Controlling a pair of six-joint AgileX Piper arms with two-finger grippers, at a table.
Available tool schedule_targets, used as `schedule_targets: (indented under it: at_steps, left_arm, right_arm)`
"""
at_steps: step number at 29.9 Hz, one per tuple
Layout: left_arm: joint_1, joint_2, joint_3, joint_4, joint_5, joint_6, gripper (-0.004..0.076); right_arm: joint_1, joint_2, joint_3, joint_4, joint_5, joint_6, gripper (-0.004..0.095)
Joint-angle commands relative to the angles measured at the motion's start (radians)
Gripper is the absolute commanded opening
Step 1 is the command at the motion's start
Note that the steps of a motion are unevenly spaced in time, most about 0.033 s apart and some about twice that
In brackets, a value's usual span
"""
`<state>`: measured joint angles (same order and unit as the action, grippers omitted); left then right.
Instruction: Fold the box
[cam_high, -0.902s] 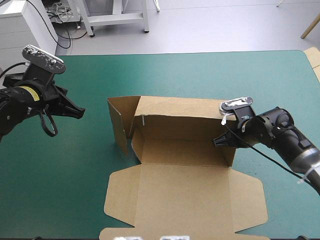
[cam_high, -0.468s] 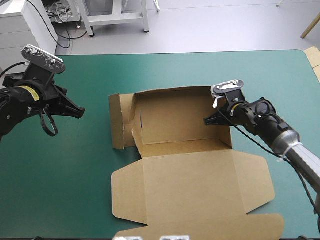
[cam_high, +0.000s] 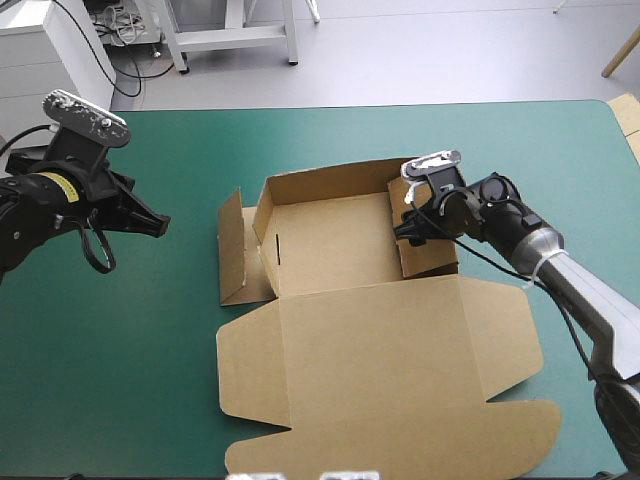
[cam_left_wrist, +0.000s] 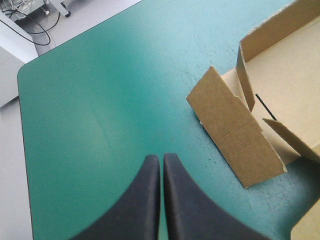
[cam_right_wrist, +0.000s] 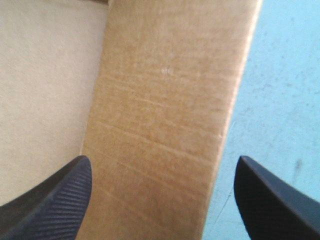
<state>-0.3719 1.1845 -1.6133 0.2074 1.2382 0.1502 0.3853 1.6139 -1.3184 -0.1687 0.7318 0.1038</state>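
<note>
- The left gripper (cam_high: 152, 222) hangs over the teal-green tabletop (cam_high: 150, 330), well apart from the box (cam_high: 330, 240), its black fingers (cam_left_wrist: 150, 192) pressed together.
- The brown box sits mid-tabletop as an open tray, its lid flat toward the near edge.
- The right gripper (cam_high: 407, 231) straddles the box's right wall, fingers wide apart.

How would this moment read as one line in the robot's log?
box: walls raised, lid flat | right gripper: open, astride right wall | left gripper: shut, over teal-green cover, clear of box
</note>
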Motion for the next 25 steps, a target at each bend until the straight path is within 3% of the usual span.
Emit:
schedule_targets:
  at_steps: [1,17,25]
  left_arm:
    - [0.002,-0.019,-0.03,0.007,-0.06,-0.011,0.0004]
    - [0.002,-0.019,-0.03,0.007,-0.054,-0.011,-0.0008]
    - [0.002,-0.019,-0.03,0.005,-0.044,-0.011,-0.0008]
  right_arm:
    - [-0.001,-0.05,-0.125,-0.012,0.064,-0.027,0.0767]
    - [-0.001,-0.193,-0.477,-0.009,0.424,-0.104,0.0767]
    - [-0.001,-0.176,-0.488,0.029,0.438,-0.104,0.0767]
